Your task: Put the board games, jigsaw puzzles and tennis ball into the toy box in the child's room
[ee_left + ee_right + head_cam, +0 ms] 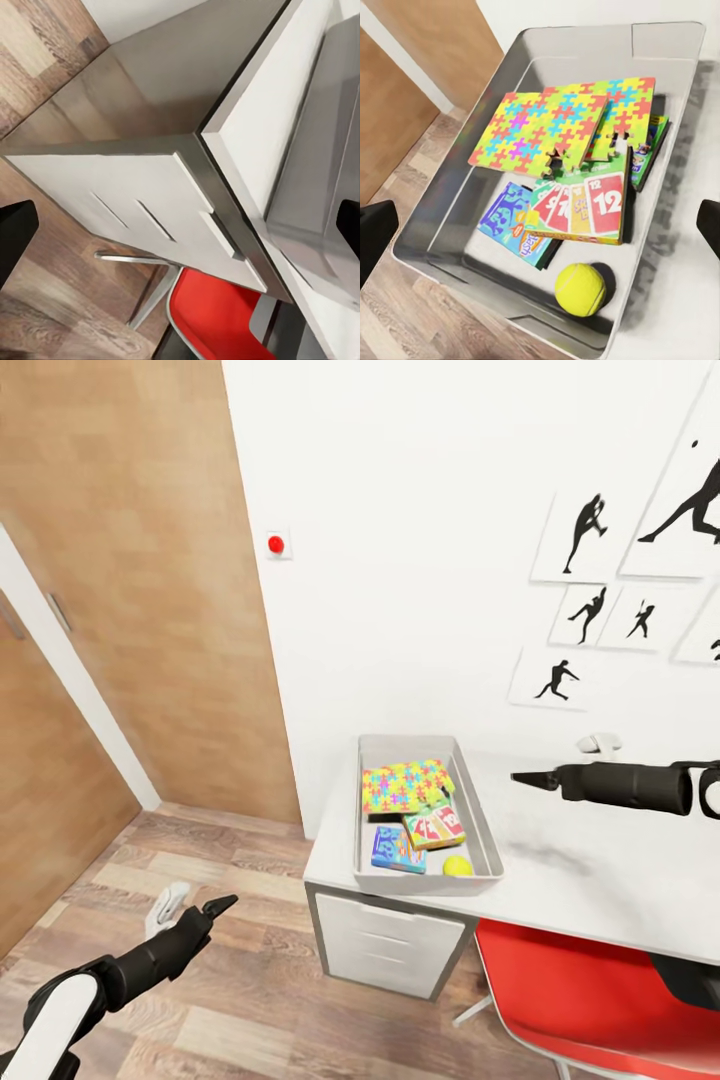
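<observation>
The toy box point(478, 830) is sitting on the left end of the table point(600, 870), and the toys are being shown inside it: two jigsaw puzzles point(559, 120) overlapped toward its 12 o'clock end, three board games point(581, 206) partly buried beneath them, and the tennis ball point(580, 289) at about 5 o'clock. The filling step is judged finished; only a check and withdrawal seem called for. The right gripper point(530, 779) is being held over the table at the box's 3 o'clock, jaws parted and grasping nothing. The left gripper point(215, 907) is being held low over the floor, at the box's 8 o'clock, jaws likewise released.
</observation>
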Controlling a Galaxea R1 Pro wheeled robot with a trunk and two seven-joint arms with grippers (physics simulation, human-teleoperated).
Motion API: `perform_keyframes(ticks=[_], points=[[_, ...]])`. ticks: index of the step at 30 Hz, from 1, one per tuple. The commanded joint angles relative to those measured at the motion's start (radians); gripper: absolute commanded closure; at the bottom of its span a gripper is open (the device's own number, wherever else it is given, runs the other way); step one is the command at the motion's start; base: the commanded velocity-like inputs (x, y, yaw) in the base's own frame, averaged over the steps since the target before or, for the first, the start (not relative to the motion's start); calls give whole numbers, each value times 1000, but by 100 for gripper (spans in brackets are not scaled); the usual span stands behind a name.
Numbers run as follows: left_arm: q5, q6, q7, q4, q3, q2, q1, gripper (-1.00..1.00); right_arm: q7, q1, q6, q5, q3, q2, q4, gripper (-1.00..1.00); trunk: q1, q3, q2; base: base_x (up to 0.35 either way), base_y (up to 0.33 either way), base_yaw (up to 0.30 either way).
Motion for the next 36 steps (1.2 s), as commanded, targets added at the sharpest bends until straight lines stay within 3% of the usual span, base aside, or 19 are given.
perform_keyframes(ticks=[1,8,11,19,27,32,36], points=[[10,4,9,2,-1,-1,-1,-100,1,2,1,0,1,5,1,-100,1,0,-2,0,0,0],[8,1,9,10,-9,-3,0,-100,-6,59,-7,7,-4,54,1,-100,1,11,-2,0,0,0],[-9,0,9,13,-25,-5,1,-100,-25,94,-15,11,-9,83,1,-100,1,16,-2,0,0,0],[-37,-2,9,15,-48,-8,2,-100,-98,122,-62,12,-14,98,0,-100,1,29,-2,0,0,0],[-51,-4,10,15,-68,-19,1,-100,-134,185,-143,11,-19,64,-1,-100,1,43,-2,0,0,0],[-59,-5,10,15,-95,-23,-2,-100,-138,247,-233,10,-24,28,-1,-100,1,51,-2,0,0,0],[-93,-5,10,16,-123,-26,-5,-100,-123,281,-302,9,-26,-9,-2,-100,1,57,-2,0,0,0]])
